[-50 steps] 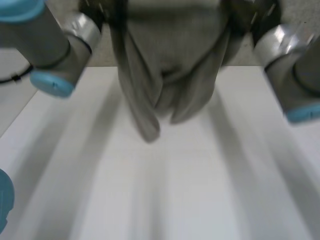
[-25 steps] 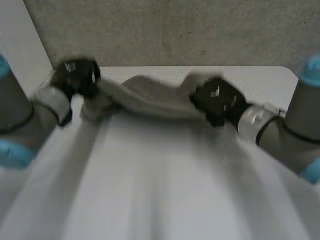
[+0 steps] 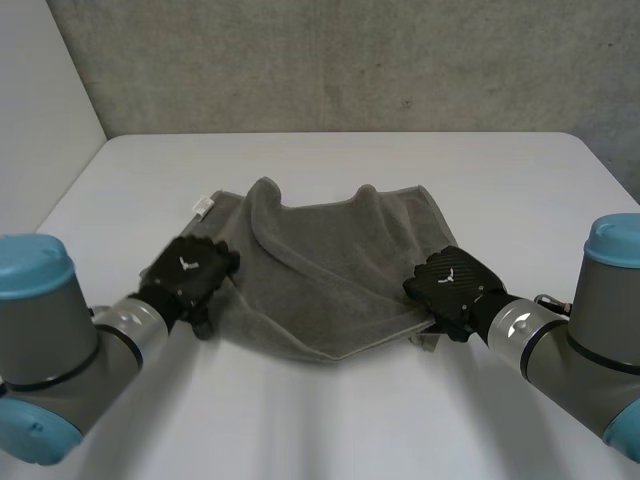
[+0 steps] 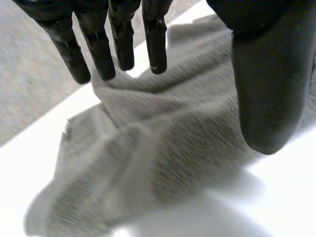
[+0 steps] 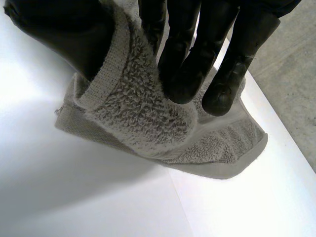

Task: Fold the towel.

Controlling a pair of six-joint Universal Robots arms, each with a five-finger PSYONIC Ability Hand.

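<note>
Two hands at towel [image 3: 340, 265]: my right hand [image 3: 455, 283] pinches near corner; my left hand [image 3: 188, 275] splayed, empty. Limp cloth: grip corners.

Lighting bright, diffuse, from above. Head view: table [image 3: 330, 430] near-white, wall [image 3: 350, 60] at 12 o'clock dimmer, evenly lit. The towel [image 3: 330, 280] throws a thin soft shadow along its 6 o'clock edge (feathered, low contrast). Wrist views: bare table glares white beside the towel.
</note>
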